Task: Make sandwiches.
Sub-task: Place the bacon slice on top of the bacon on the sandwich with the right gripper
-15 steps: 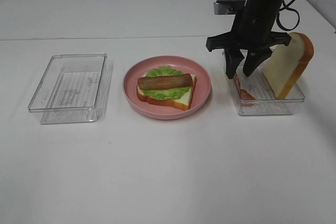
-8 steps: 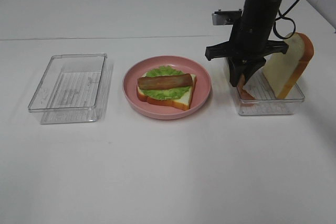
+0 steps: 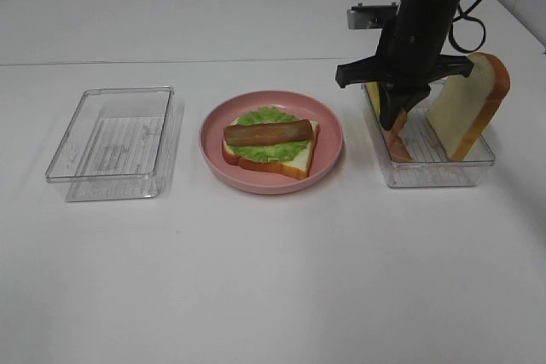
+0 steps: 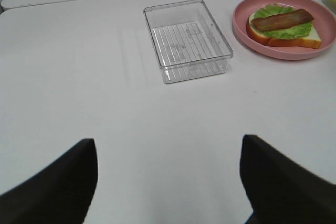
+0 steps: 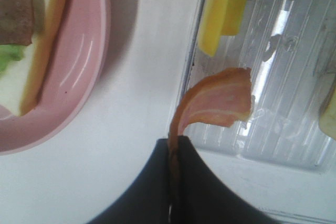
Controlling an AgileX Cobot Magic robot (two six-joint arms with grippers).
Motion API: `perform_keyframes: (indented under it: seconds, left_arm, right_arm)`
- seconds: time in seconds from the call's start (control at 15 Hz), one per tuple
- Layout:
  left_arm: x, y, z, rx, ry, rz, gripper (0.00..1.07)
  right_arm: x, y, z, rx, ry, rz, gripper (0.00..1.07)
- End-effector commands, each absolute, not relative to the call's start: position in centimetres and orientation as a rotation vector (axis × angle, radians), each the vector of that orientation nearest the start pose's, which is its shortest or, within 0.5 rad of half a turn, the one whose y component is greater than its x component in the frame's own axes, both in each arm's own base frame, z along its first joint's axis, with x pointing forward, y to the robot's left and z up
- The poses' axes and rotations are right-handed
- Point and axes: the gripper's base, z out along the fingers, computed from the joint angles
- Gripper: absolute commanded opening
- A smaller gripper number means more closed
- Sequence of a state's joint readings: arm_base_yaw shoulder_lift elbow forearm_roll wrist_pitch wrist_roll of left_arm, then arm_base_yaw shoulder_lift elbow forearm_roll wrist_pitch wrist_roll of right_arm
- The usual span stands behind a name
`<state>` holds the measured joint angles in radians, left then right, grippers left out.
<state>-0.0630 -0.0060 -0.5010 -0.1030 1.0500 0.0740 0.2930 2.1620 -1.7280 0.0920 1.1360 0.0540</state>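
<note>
Jaws of right gripper [image 5: 172,148] pinch a pink bacon slice [image 5: 218,103] above the clear tray [image 3: 431,178]; left gripper [image 4: 168,142] jaws stand spread. Open-faced sandwich [image 3: 269,147] rests on the pink plate [image 3: 328,159]

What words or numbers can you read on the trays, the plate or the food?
There is no readable text anywhere in these pictures.
Empty clear tray: faint raised marks on its ribbed floor, too blurred to read.
Pink plate: no words, numbers or signs.
Open sandwich: no words, numbers or signs.
Other clear tray: nothing legible.
</note>
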Motion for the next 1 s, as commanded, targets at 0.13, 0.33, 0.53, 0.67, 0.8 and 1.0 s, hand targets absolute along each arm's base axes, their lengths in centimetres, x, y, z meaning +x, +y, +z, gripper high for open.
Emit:
perform_keyframes:
  seconds: [0.13, 0.33, 0.53, 0.67, 0.8, 1.0]
  left_arm:
    - [-0.9, -0.7, 27.9, 0.141, 1.989, -0.116, 0.72]
    - [-0.9, -0.7, 27.9, 0.141, 1.989, -0.116, 0.72]
    - [-0.9, -0.7, 27.9, 0.141, 1.989, -0.116, 0.72]
    - [-0.9, -0.7, 27.9, 0.141, 1.989, -0.116, 0.72]
    - [-0.9, -0.7, 27.9, 0.141, 1.989, -0.116, 0.72]
    - [-0.9, -0.7, 27.9, 0.141, 1.989, -0.116, 0.72]
  right_arm:
    - [40.7, 13.4, 23.5, -0.285, 2.964, 0.23, 0.0]
    - [39.4, 14.1, 27.0, -0.304, 2.886, 0.419, 0.0]
    - [38.7, 16.0, 28.0, -0.396, 2.813, 0.758, 0.0]
    - [38.9, 17.2, 28.2, -0.422, 2.733, 0.945, 0.0]
    - [39.4, 17.9, 27.9, -0.4, 2.675, 1.067, 0.0]
    - [41.0, 19.5, 25.8, -0.265, 2.607, 1.218, 0.0]
